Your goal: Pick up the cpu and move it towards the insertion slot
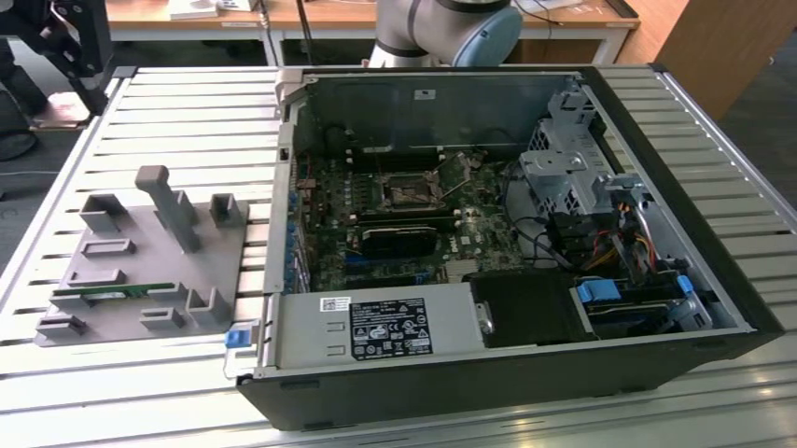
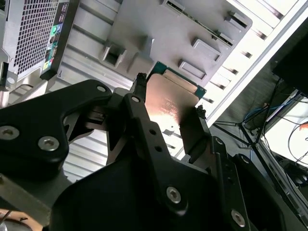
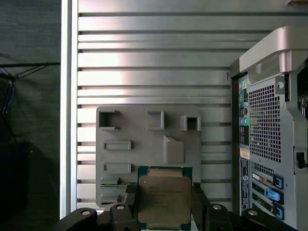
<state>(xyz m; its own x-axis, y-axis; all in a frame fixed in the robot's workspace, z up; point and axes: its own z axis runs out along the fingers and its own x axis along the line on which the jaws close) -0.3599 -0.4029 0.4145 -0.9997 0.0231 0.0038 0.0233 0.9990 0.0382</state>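
Note:
The cpu point(image 3: 164, 197) point(image 2: 171, 96), a flat square chip with a silvery top and a green rim, sits clamped between my gripper's point(image 3: 164, 193) point(image 2: 169, 101) black fingers point(image 3: 198, 202) in both wrist views. It hangs above the far side of a grey fixture plate point(image 3: 144, 154) point(image 2: 159, 29). The insertion slot point(image 1: 409, 191), a dark square socket with a metal frame, lies on the motherboard inside the open computer case point(image 1: 498, 280) in the exterior view.
The grey fixture plate point(image 1: 137, 271) lies on the slatted metal table point(image 1: 187, 112) at the exterior view's left, with a green memory stick point(image 1: 118, 292) in it. The case's rear panel point(image 3: 269, 120) stands beside the plate. Drive cages and cables point(image 1: 585, 187) crowd the case's right side.

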